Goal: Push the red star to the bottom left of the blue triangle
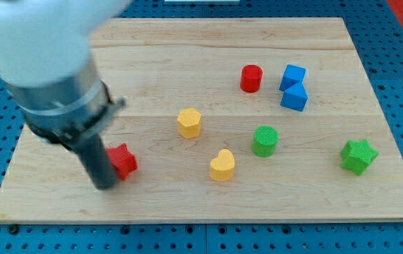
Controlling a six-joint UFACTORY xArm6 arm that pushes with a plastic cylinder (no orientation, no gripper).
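The red star lies at the board's lower left. My tip moves low over the board right against the star's left side, the dark rod partly covering it. The blue triangle sits at the upper right, touching a blue cube just above it. The star is far to the left of the triangle and lower.
A red cylinder stands left of the blue cube. A yellow hexagon, a yellow heart and a green cylinder lie mid-board between star and triangle. A green star is at the right. The wooden board sits on blue pegboard.
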